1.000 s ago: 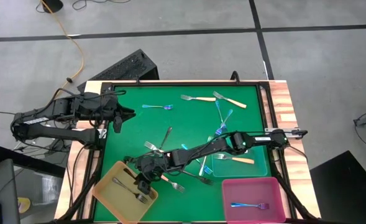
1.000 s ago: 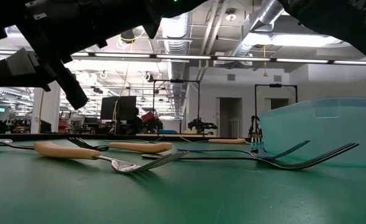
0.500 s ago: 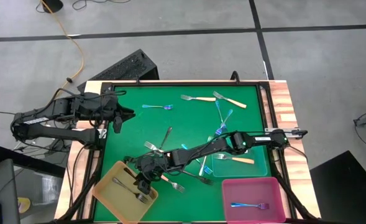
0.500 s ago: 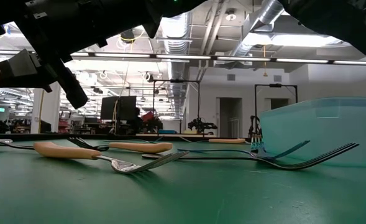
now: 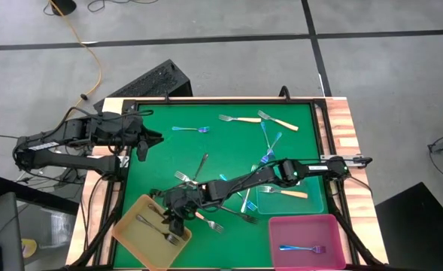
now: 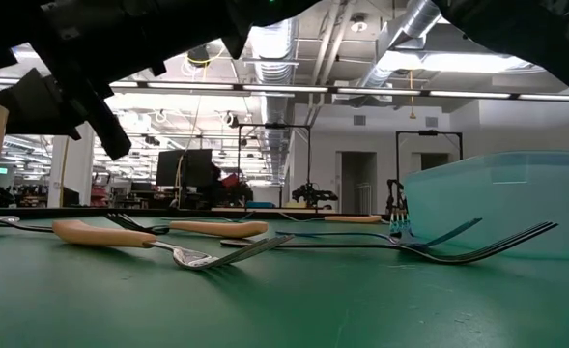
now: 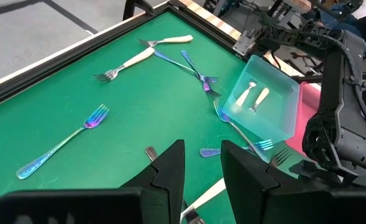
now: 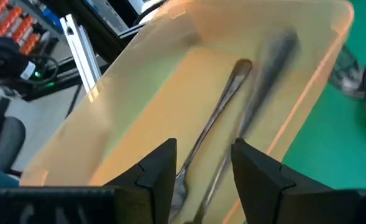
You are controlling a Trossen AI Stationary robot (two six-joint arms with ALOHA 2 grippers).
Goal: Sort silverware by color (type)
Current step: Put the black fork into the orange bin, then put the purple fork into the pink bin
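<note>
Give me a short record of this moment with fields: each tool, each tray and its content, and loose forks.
left tool: waits at the mat's left edge, empty
right tool: over the yellow tray, open, empty
yellow tray content: dark-grey forks
teal tray: two cream-handled forks
pink tray: one iridescent fork
loose forks: several on the green mat

My arms: two, dark, built of jointed segments
My left end effector (image 5: 147, 139): black, two flat angular fingers (image 7: 170, 168)
My right end effector (image 5: 174, 217): black, same twin fingers (image 8: 158, 165)
My cables: black, along both arms
</note>
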